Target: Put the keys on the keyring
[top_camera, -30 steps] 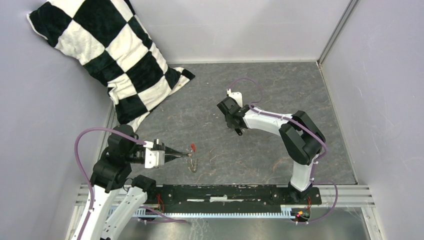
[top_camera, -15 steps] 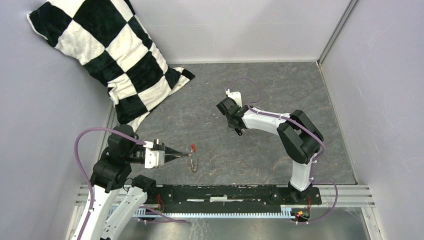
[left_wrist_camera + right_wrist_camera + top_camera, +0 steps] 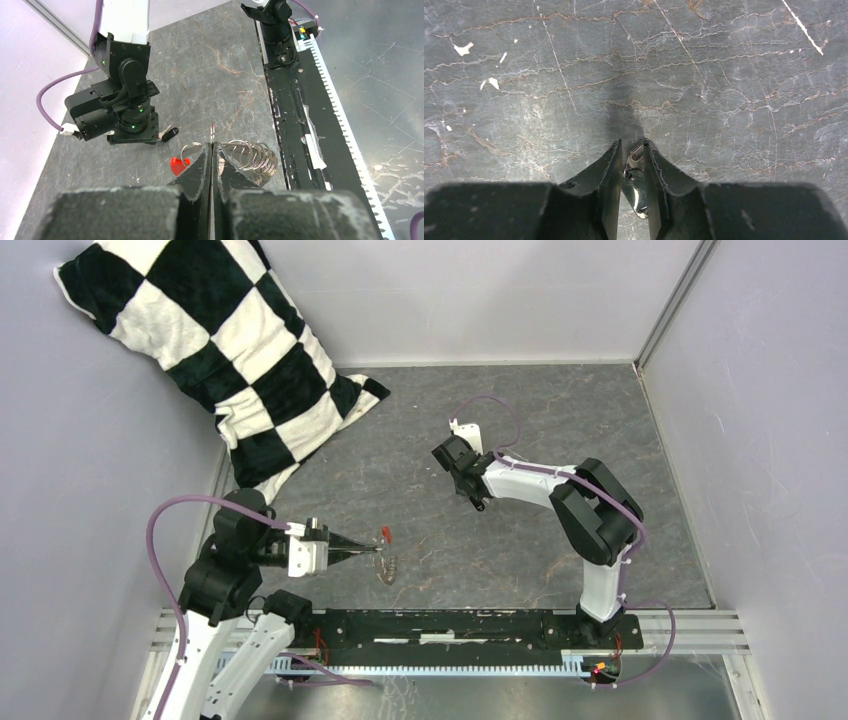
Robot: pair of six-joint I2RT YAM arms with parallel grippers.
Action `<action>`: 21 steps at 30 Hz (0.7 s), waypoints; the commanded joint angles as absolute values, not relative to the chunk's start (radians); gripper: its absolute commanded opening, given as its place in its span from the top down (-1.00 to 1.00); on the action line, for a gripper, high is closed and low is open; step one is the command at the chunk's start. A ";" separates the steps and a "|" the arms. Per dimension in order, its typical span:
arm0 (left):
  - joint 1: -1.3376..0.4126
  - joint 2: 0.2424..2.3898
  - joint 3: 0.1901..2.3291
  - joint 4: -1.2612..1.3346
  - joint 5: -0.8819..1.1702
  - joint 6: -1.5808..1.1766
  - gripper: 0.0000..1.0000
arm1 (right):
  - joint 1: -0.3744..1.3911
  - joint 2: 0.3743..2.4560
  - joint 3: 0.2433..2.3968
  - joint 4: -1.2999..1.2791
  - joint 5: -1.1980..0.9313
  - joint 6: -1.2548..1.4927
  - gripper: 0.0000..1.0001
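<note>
Right wrist view: right hand [image 3: 631, 146] nearly closed around key [image 3: 638, 196]; left hand [image 3: 212, 146] tight on keyring [image 3: 255, 157].

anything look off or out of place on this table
Only the black-and-white checkered pillow, slumped against the far left wall with a corner on the table; it has no part in this task. Nothing looks spilled or broken.

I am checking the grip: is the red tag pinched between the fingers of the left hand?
No, the left hand is shut on the keyring; the red tag is free beside its fingers.
</note>
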State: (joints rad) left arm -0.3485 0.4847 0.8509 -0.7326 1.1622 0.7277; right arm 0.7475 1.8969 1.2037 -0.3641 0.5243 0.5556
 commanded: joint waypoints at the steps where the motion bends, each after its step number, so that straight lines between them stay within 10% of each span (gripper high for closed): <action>1: -0.348 0.484 0.887 -0.730 1.197 0.741 0.96 | 0.743 1.918 1.194 -0.339 0.540 0.555 0.47; 8: -0.348 0.493 0.888 -0.730 1.205 0.745 0.96 | 0.742 1.884 1.192 -0.301 0.518 0.521 0.99; 21: -0.348 0.527 0.935 -0.730 1.254 0.736 0.95 | 0.744 1.523 0.984 -0.025 0.106 0.106 1.00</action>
State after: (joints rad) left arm -0.3485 0.5014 0.8783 -0.7341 1.1961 0.7277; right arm 0.7448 1.6859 1.0725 -0.1875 0.3065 0.2996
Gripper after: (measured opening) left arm 0.032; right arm 0.007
